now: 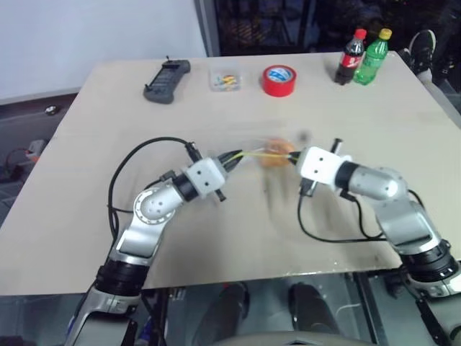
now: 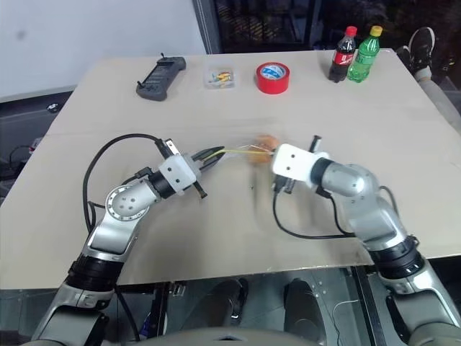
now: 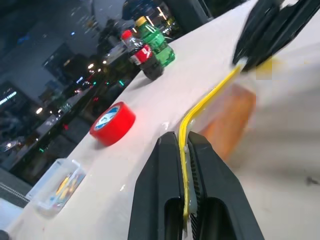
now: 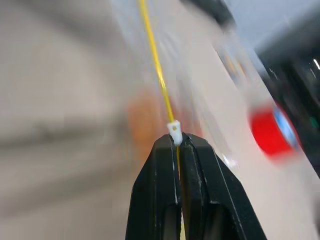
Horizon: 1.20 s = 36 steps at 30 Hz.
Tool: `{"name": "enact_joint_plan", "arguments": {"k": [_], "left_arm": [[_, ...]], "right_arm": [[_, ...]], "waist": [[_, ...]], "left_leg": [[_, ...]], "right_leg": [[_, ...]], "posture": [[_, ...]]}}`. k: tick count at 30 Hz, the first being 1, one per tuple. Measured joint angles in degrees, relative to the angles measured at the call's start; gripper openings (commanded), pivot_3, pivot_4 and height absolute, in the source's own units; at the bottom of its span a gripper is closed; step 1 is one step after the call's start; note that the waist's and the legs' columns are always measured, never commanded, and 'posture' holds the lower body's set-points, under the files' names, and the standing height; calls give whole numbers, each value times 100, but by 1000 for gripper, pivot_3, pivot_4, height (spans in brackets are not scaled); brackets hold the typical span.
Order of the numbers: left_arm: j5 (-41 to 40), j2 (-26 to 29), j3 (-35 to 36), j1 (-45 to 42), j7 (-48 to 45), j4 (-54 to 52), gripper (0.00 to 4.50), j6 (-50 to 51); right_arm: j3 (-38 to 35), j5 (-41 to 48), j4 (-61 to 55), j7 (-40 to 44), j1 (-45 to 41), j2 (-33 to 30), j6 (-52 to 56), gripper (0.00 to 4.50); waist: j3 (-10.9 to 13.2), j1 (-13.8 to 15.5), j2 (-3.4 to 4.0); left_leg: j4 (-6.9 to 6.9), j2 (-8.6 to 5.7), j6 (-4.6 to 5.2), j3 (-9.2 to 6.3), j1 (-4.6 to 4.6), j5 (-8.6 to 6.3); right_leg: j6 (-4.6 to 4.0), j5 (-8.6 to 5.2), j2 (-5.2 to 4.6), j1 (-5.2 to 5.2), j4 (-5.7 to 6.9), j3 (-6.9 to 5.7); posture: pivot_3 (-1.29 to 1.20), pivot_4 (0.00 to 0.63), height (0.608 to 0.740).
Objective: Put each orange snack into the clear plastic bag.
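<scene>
The clear plastic bag [image 1: 261, 153] hangs just above the middle of the table, stretched between my two grippers by its yellow strip [image 3: 210, 97]. My left gripper [image 1: 234, 156] is shut on one end of the strip. My right gripper [image 1: 292, 157] is shut on the other end, beside a small white slider [image 4: 173, 127]. An orange snack [image 1: 276, 153] shows through the plastic below the strip, near the right gripper. Whether it lies inside the bag or behind it I cannot tell.
At the far side of the table [image 1: 216, 238] stand a red tape roll [image 1: 279, 79], a small clear box [image 1: 224, 80], a black handheld device [image 1: 167, 80], a cola bottle [image 1: 352, 58] and a green bottle [image 1: 372, 56]. Black cables loop beside both arms.
</scene>
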Motion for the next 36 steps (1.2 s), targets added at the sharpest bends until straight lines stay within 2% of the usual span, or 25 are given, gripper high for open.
{"name": "enact_joint_plan", "arguments": {"k": [5,11,14,17,19,22,28,32,36], "left_arm": [[-241,-9,639,-295,212,360,0,288],[-320,-257,584,-1067,197,1295,0,438],[-408,-342,586,-1654,77,1816,0,504],[-517,-398,592,-1973,-44,2046,0,555],[-549,-431,589,-2072,-91,2152,0,555],[-548,-446,587,-2071,-97,2196,0,555],[-544,-517,581,-1957,-88,2114,0,564],[-536,-518,577,-1894,-84,1994,0,629],[-529,-520,576,-1893,-80,1918,0,665]], "right_arm": [[-585,-317,591,-396,119,-440,280,44],[-602,-433,1267,-677,-594,-440,-28,44],[-656,-160,1212,-453,-835,-448,-150,44],[-665,377,868,-59,-775,-238,166,900],[-657,757,382,7,-698,154,605,1847],[-580,999,-220,-111,-618,653,1215,3259],[58,1270,-901,-359,-491,1408,2424,3259],[23,1632,-1019,-610,-547,1932,3357,3259],[25,1778,-1000,-884,-682,2207,3746,3259]], "waist": [[0,11,-1],[2,1,-2],[1,8,-4],[1,0,-4],[1,-46,-4],[1,-60,-4],[0,-35,-3],[0,-14,-3],[0,-17,-3]], "left_leg": [[1,-1,0,3,1,0],[3,-3,-2,7,-2,2],[4,-2,-22,3,-12,14],[11,-3,-19,-8,-37,12],[27,-3,-18,-11,-82,12],[26,-4,-19,-11,-86,12],[32,-8,-19,-11,-84,12],[34,-9,-20,-16,-82,13],[35,-11,-20,-15,-81,13]], "right_leg": [[0,0,0,4,-1,-1],[0,1,0,4,-4,-2],[0,1,0,6,-21,-16],[0,1,-5,-9,-29,-18],[-1,2,-4,-58,-19,-13],[-2,2,-4,-67,-15,-10],[-1,4,-6,-66,1,-10],[-2,4,-6,-67,13,-14],[-2,4,-6,-67,16,-12]], "posture": [[0,150,740],[0,150,740],[0,150,740],[0,150,740],[0,150,740],[0,150,740],[0,150,740],[0,150,740],[0,150,740]]}}
